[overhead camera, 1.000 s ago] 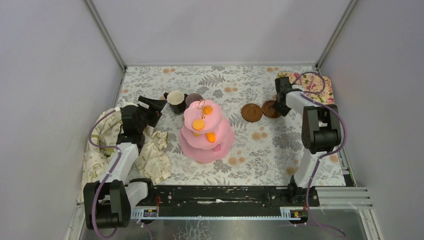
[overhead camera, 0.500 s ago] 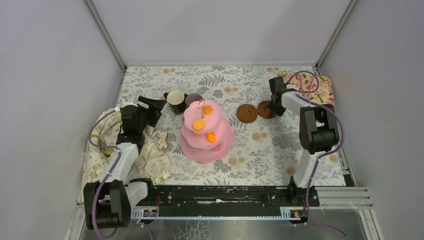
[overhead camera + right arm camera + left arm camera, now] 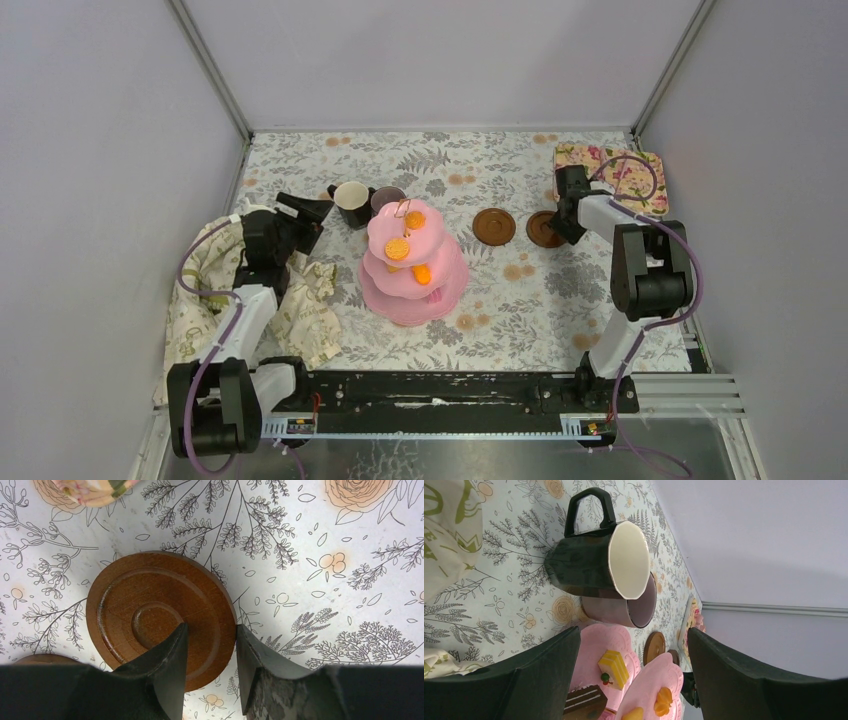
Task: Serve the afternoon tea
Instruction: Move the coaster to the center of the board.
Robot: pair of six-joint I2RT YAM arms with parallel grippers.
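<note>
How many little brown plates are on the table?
2. The first saucer lies just right of the pink cake stand. The second saucer, farther right, has its rim pinched by the right gripper. None seems hidden.

Between right gripper [image 3: 210,630] fingers, brown saucer [image 3: 150,600] of wood, fine grain, satin sheen. Ahead of left gripper [image 3: 631,632], mug [image 3: 589,565] glossy dark outside, matt cream inside; pink cake stand [image 3: 599,637] smooth, glossy. Under both, matt printed table cover [image 3: 300,555].
</note>
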